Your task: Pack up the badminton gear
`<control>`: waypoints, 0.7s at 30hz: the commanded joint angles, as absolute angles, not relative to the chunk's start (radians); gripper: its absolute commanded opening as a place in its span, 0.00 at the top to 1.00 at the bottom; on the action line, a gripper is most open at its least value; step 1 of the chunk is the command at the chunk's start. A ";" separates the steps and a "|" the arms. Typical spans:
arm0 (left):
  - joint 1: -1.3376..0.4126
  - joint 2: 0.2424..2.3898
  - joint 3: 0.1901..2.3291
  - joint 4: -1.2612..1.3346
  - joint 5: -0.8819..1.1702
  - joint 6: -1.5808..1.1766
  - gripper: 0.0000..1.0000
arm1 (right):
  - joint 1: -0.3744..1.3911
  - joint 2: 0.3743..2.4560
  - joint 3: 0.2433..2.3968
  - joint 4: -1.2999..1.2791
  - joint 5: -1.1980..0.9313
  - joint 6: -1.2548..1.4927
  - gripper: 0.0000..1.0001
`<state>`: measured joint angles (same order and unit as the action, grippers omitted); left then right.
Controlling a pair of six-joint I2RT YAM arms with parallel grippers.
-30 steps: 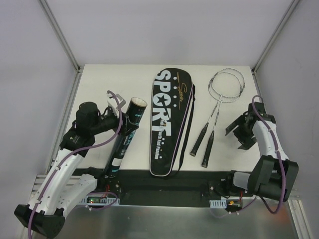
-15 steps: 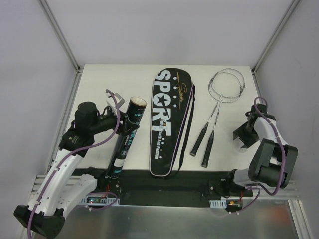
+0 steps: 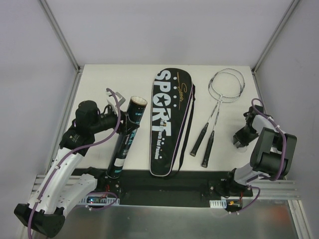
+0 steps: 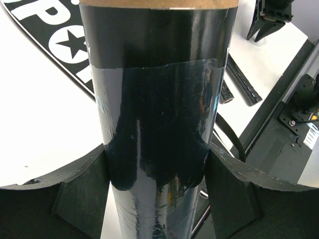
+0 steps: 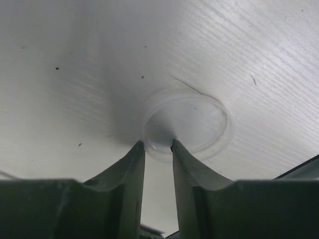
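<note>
Now that my right jaws have dropped to the surface and narrowed around the rim of a clear lid, grip unconfirmed, the black tube, clamped between my left jaws, looks ready for capping.

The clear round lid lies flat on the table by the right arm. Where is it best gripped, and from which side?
Take the lid by its thin raised rim, from above, one finger inside and one outside. It lies flat on the table, so nothing can slide under it, and its low wall would likely give side-on jaws little to hold.
</note>
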<state>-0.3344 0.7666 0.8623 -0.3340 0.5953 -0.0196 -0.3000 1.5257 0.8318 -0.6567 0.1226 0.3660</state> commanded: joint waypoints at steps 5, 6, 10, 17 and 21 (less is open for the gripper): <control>-0.341 0.739 0.896 -0.284 0.623 -0.043 1.00 | -0.255 1.582 0.868 -0.658 0.092 0.296 0.99; -0.341 0.730 0.887 -0.285 0.621 -0.043 1.00 | -0.246 1.554 0.873 -0.660 0.081 0.276 0.99; -0.341 0.718 0.861 -0.285 0.617 -0.034 1.00 | -0.203 1.419 0.865 -0.632 -0.084 0.190 0.99; -0.341 0.712 0.858 -0.284 0.663 0.015 1.00 | -0.124 1.223 0.919 -0.611 -0.420 0.160 0.99; -0.342 0.706 0.847 -0.284 0.716 0.044 1.00 | 0.018 1.186 1.020 -0.575 -0.633 0.193 0.99</control>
<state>-0.3344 0.7261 0.8509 -0.3340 0.6285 0.0013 -0.1020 1.2240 0.9043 -0.6285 -0.3454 0.1928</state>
